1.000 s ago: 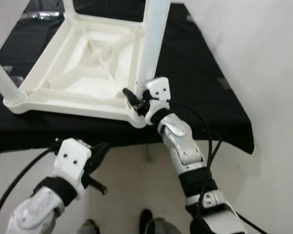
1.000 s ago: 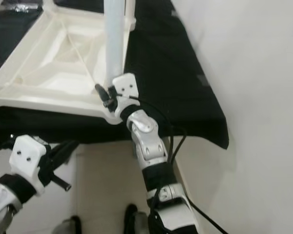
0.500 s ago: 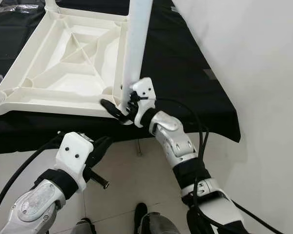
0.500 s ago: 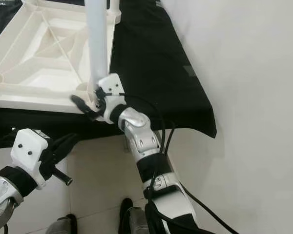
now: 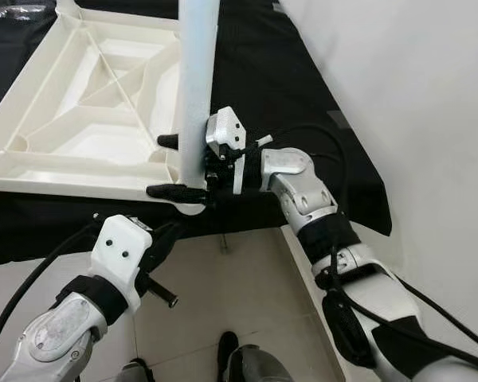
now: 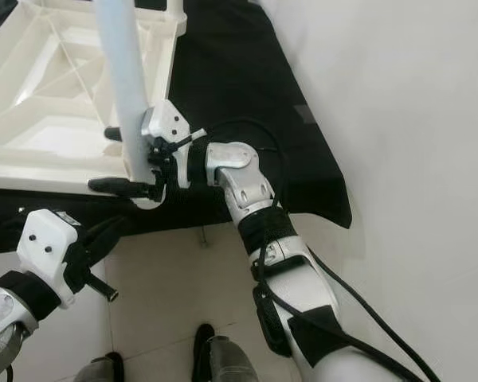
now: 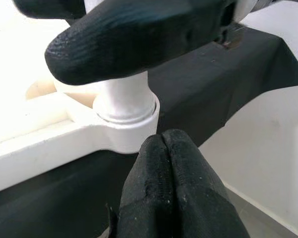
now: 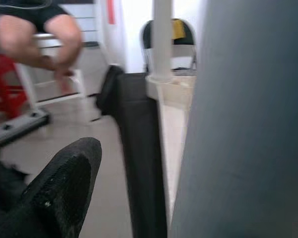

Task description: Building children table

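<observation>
The white plastic table top (image 5: 88, 119) lies upside down on a black cloth. A white leg (image 5: 197, 87) stands upright in its near right corner socket (image 7: 125, 116). My right gripper (image 5: 163, 165) is open just above that socket, one black finger on each side of the leg. In the right wrist view there is a gap between one fingertip (image 8: 64, 183) and the leg (image 8: 248, 124). My left gripper (image 5: 166, 235) is shut and holds nothing. It hangs below the table's front edge, just under the corner socket.
The black cloth (image 5: 303, 103) drapes over the table's front and right corner. A white wall (image 5: 414, 119) is close on the right and the tiled floor (image 5: 223, 302) lies below. Another upright leg (image 8: 162, 39), a seated person (image 8: 35, 29) and a chair (image 8: 175, 37) are beyond the table.
My right gripper has swung from the corner's base to straddle the leg, with its fingers spread apart. The camera has shifted. My left arm has stayed put.
</observation>
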Motion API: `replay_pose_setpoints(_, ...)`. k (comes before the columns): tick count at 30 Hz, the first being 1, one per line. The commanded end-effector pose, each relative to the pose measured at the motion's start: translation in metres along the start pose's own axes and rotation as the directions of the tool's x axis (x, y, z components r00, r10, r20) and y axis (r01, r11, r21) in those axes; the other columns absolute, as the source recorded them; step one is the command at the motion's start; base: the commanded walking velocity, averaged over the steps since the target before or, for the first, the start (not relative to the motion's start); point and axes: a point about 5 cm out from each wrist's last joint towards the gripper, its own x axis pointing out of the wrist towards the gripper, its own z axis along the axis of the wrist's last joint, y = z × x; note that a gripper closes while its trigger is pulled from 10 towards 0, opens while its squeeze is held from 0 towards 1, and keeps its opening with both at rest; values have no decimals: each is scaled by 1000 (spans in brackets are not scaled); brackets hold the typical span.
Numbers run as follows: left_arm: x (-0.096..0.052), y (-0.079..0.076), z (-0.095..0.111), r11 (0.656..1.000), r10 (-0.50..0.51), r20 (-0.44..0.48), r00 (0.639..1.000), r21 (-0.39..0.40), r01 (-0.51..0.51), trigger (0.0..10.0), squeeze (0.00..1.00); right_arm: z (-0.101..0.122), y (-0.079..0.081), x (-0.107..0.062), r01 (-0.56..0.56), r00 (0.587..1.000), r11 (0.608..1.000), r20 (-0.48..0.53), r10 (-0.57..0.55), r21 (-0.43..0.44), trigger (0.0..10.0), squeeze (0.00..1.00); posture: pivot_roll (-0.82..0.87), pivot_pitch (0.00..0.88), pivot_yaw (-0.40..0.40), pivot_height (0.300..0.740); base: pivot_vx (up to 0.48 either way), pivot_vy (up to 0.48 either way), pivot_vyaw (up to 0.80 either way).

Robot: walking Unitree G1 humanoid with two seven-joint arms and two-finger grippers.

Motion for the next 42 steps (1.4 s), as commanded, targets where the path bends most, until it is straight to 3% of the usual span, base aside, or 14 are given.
replay_pose_setpoints(1, -1, -2, -4, 1000, -2, -16, 1000, -3, 2, 10000, 0, 0, 1, 6, -50, 999, 998, 17, 50, 31, 10000, 0, 155, 293, -186, 740, 0, 0, 0)
replay_pose_setpoints(2, -1, -2, -4, 1000, -3, -17, 1000, -4, 3, 10000, 0, -1, 1, 6, -62, 998, 997, 15, 61, 43, 2941, 0, 155, 294, -186, 740, 0, 0, 0)
replay_pose_setpoints(5, -2, -2, -4, 1000, -3, -17, 1000, -5, 3, 10000, 0, -2, 1, 6, -71, 997, 996, 14, 70, 50, 2941, 0, 155, 294, -186, 740, 0, 0, 0)
replay_pose_setpoints(6, -2, -2, -3, 1000, -3, -17, 1000, -5, 3, 10000, 0, -3, 1, 5, -87, 996, 995, 13, 86, 58, 0, 0, 156, 296, -187, 740, 0, 0, 0)
replay_pose_setpoints(19, -2, -3, -4, 1000, -4, -19, 1000, -10, 4, 10000, 0, -21, -15, -23, 165, 985, 984, -56, -162, 71, 0, 0, 143, 309, -187, 740, 0, 0, 0)
replay_pose_setpoints(25, -5, -1, -3, 1000, 0, -22, 1000, -10, 0, 10000, 0, -49, -10, -46, 411, 911, 899, -112, -397, 151, 0, 0, 140, 325, -178, 740, 0, 0, 0)
replay_pose_setpoints(26, -6, -1, -4, 1000, -4, -28, 1000, -11, 4, 10000, 0, -67, -3, -48, 591, 805, 786, -186, -563, 181, 0, 0, 140, 331, -170, 740, 0, 0, 0)
replay_pose_setpoints(27, -6, -1, -4, 1000, -4, -28, 1000, -11, 4, 10000, 0, -67, -3, -48, 591, 805, 786, -186, -563, 181, 0, 0, 140, 331, -170, 740, 0, 0, 0)
replay_pose_setpoints(29, -8, -1, -5, 1000, -11, -38, 999, -13, 10, 10000, 0, -104, 42, -46, 816, 572, 549, -376, -729, 179, 0, 0, 142, 343, -158, 740, 0, 0, 0)
replay_pose_setpoints(31, -8, -1, -5, 1000, -12, -41, 999, -14, 12, 10000, 0, -108, 51, -41, 854, 517, 489, -400, -757, 178, 0, 0, 133, 329, -153, 740, 0, 0, 0)
replay_pose_setpoints(39, -5, -5, -6, 1000, -24, -37, 999, -18, 23, 10000, 0, -95, 32, -12, 821, 568, 544, -331, -753, 172, 0, 0, 155, 320, -165, 740, 0, 0, 0)
replay_pose_setpoints(40, -5, -5, -5, 1000, -23, -35, 999, -16, 22, 10000, 0, -91, 29, -6, 816, 575, 553, -325, -751, 165, 3255, 0, 156, 319, -166, 740, 0, 0, 0)
replay_pose_setpoints(41, -5, -4, -5, 1000, -20, -34, 999, -14, 20, 10000, 0, -87, 28, -3, 820, 570, 550, -325, -755, 161, 10000, 0, 156, 317, -165, 740, 0, 0, 0)
replay_pose_setpoints(42, -5, -4, -5, 1000, -20, -34, 999, -14, 20, 10000, 0, -87, 28, -3, 820, 570, 550, -325, -755, 161, 10000, 0, 156, 317, -165, 740, 0, 0, 0)
